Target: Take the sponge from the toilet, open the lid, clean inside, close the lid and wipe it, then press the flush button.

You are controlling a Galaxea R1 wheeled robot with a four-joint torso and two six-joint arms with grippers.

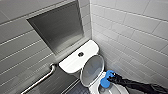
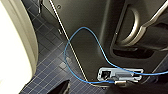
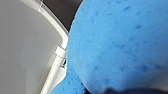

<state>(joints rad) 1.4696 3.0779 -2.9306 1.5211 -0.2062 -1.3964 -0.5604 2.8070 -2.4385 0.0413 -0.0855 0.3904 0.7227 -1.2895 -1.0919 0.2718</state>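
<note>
right, head view first. right pincer [image 1: 111,79] comes in on its black arm [image 1: 140,86] and sits at the rear, wall-side rim of the toilet [image 1: 75,63] bowl, clamped on the sponge [image 1: 105,81]; the blue pad bulges out past the pincer on the side toward the lid [image 1: 92,70]. the lid stands raised, just beside the pincer, leaning back toward the tank. the dark flush button [image 1: 80,54] on the tank top is well beyond the lid from the pincer. a grab bar [image 1: 42,78] and a recessed niche [image 1: 58,27] are on the grey wall far across from the pincer; the white tiled wall [image 1: 130,30] runs close behind it.

left wrist view. a dark tip at the frame edge i take for the left pincer [image 2: 62,88]; how far open it is, i cannot tell. near it are dark blue floor tiles [image 2: 50,62], the white side of the toilet [image 2: 12,50], and a blue cable [image 2: 83,27] looping to a grey connector box [image 2: 107,74] on the robot's dark body.

right wrist view. the sponge [image 3: 120,42] is large and close, pores visible, right at the pincer. just beside it is the raised lid [image 3: 27,45] and its white hinge [image 3: 60,53], the sponge's edge near the hinge; touching or not, i cannot tell.
</note>
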